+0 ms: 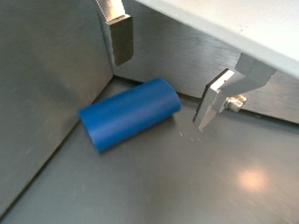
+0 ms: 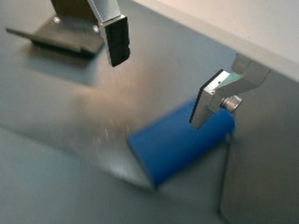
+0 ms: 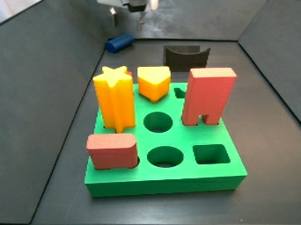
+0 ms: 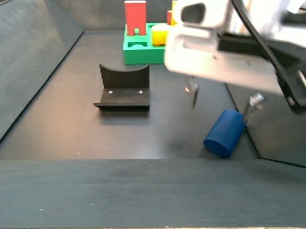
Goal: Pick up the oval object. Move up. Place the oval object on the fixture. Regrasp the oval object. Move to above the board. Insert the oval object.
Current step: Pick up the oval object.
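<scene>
We see the oval object (image 1: pixel 129 114) — a short blue rounded peg — lying on its side on the dark floor. The gripper (image 1: pixel 163 79) hangs just above it, fingers (image 1: pixel 121 39) spread wide — the peg below the gap, untouched.

both wrist views look steeply down past the tool (image 1: pixel 163 74) onto the dark floor, close up, each catching the oval object (image 1: pixel 128 114) from a different side. a side view looks from beyond the board (image 3: pixel 165 180) towards the far fixture (image 3: pixel 185 56). a side view faces the opposite way, close behind the tool (image 4: pixel 224 97), with the board (image 4: pixel 146 51) distant.
</scene>
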